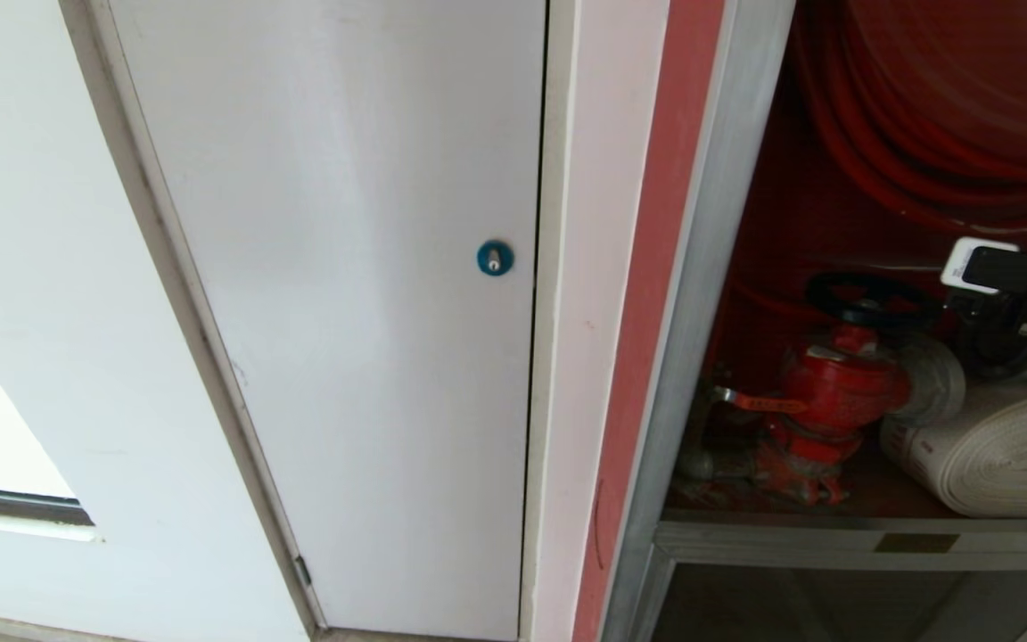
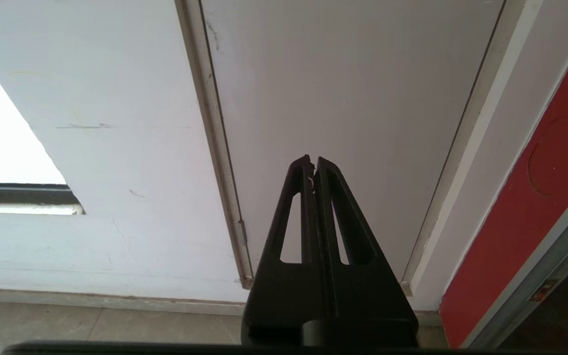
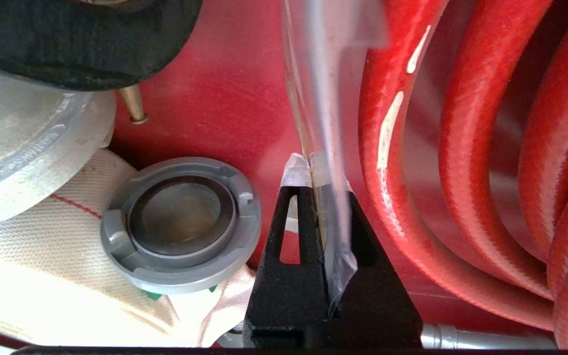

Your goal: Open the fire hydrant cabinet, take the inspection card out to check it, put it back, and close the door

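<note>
Right gripper (image 3: 319, 170) is clamped on the edge of the inspection card (image 3: 321, 93) inside the fire hydrant cabinet (image 1: 701, 294), between red hose reel (image 3: 461, 148) and white rolled hose (image 3: 42, 256); left gripper (image 2: 312, 165) hangs closed, empty.

Black end effector (image 2: 313, 162) fingers with triangular cutouts.

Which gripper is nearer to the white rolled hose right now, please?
Right. The right gripper is inside the cabinet just beside the white rolled hose; the left gripper faces the plain white door, outside it.
</note>
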